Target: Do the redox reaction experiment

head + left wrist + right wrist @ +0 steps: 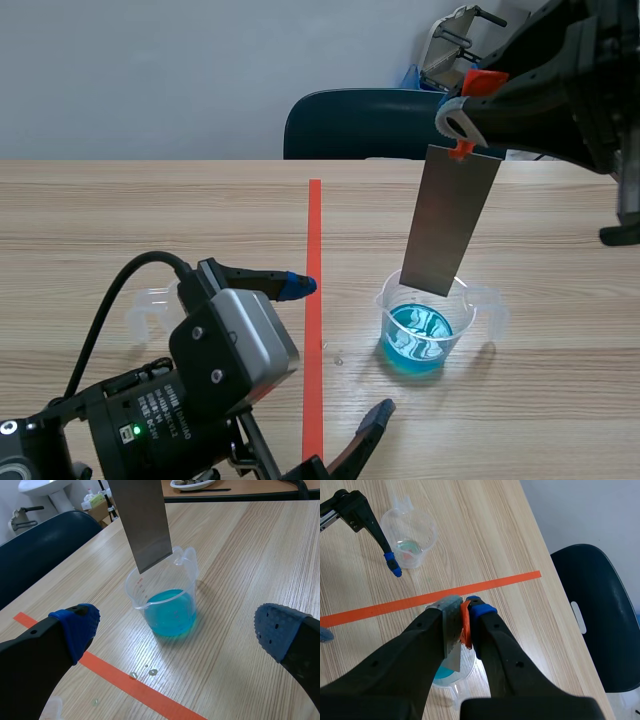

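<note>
At upper right, the metal strip [450, 220] is clamped in the right gripper [468, 100] over the beaker [462, 330]; at lower left, the left gripper [340, 348] is released.

Black left arm [60, 430] with silver-grey block [255, 335], looping black cable [105, 305], green light [135, 432]; its tool [177, 627] has blue dotted pads [77, 622].

chair [360, 125]: dark blue | behind wooden table [150, 220] (far edge)
</note>
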